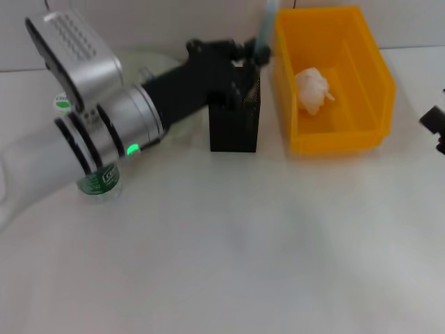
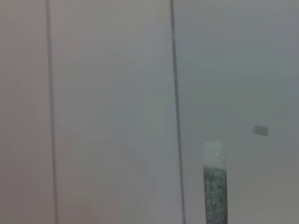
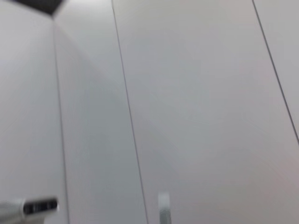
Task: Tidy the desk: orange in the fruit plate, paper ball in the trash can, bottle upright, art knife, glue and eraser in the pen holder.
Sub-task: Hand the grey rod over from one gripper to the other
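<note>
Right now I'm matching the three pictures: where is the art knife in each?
Head view: art knife stands upright over the pen holder, at the left gripper.
Left wrist view: its tip, against the wall.
Right wrist view: not in it.
Shared landmark: the panelled wall behind.

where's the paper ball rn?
In the head view the paper ball lies inside the trash can, at the desk's far right, just right of the pen holder.
</note>
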Motion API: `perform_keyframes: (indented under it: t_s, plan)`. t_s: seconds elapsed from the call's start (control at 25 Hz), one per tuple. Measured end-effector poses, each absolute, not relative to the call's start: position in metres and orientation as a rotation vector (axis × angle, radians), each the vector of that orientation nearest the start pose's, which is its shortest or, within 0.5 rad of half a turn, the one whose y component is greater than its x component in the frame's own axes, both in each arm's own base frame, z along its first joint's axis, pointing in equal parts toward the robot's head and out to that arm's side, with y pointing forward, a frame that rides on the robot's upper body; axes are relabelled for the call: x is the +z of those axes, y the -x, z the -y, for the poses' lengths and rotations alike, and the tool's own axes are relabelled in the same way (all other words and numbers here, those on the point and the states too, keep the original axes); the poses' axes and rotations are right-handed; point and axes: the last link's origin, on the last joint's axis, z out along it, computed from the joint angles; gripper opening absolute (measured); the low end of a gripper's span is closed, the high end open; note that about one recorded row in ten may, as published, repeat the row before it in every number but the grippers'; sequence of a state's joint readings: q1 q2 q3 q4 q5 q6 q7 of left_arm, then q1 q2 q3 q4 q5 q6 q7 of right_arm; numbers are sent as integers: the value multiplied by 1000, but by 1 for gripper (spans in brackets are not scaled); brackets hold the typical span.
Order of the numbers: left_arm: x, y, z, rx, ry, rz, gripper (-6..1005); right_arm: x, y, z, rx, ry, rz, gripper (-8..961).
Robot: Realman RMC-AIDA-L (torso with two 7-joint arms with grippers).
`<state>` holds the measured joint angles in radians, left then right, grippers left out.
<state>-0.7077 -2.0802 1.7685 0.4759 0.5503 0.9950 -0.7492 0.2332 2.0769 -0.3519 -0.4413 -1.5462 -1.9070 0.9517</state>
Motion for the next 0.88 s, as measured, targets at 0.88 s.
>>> perform_keyframes:
  t_s: [0.88]
  plan:
    - [-97,159,-299,-1110,2836,64,141,74,-277,-247,1280,2523,-366,746]
